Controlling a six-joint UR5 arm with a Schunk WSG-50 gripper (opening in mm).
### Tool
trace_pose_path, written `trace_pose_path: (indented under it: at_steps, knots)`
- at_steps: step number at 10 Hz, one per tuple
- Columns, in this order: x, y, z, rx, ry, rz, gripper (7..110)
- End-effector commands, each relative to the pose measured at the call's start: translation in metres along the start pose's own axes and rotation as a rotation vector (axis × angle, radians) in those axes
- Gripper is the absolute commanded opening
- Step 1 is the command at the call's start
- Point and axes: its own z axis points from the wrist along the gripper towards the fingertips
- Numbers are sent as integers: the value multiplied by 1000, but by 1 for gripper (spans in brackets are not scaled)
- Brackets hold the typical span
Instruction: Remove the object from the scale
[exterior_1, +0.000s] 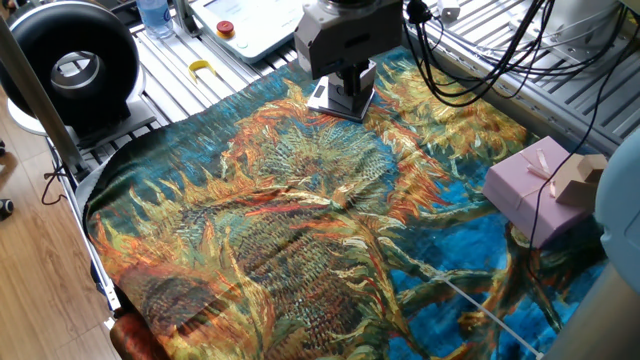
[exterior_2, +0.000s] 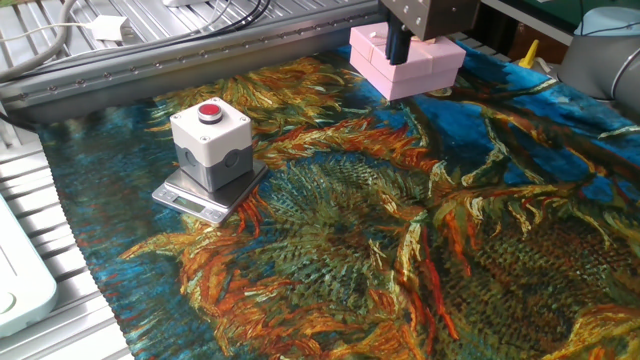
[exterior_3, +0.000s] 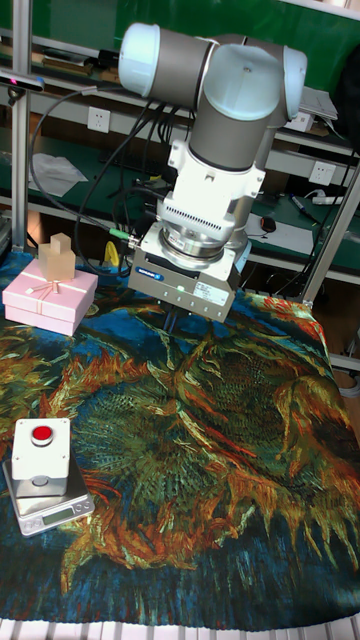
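The grey box (exterior_2: 211, 143), red button up, is sitting squarely on the scale (exterior_2: 180, 201) near the patterned cloth's (exterior_2: 400, 260) left edge. Open cloth is stretching rightward. The gripper (exterior_2: 398, 46) is hanging well apart above the open cloth, fingers narrowed together, gripping nothing.

gripper (exterior_1: 353, 80) body hides the grey box in one fixed view. scale (exterior_1: 322, 97) mostly covered there. fingertip gap can't be read.
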Motion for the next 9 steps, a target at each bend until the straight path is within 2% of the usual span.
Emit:
trace_pose_path:
  at_steps: [1,3,5,6,7,8,9]
  knots:
    - [-7,2,-1,-13,-22,-37,7]
    - [-19,3,-2,-19,-68,-34,7]
    - [-11,3,-9,-27,-16,-19,7]
    - [-25,3,-11,-40,-64,-36,7]
    - [-17,0,-17,-48,-11,7,7]
    - [-17,-11,-24,-48,17,13,7]
    - [-32,-22,-25,-47,-13,-9,7]
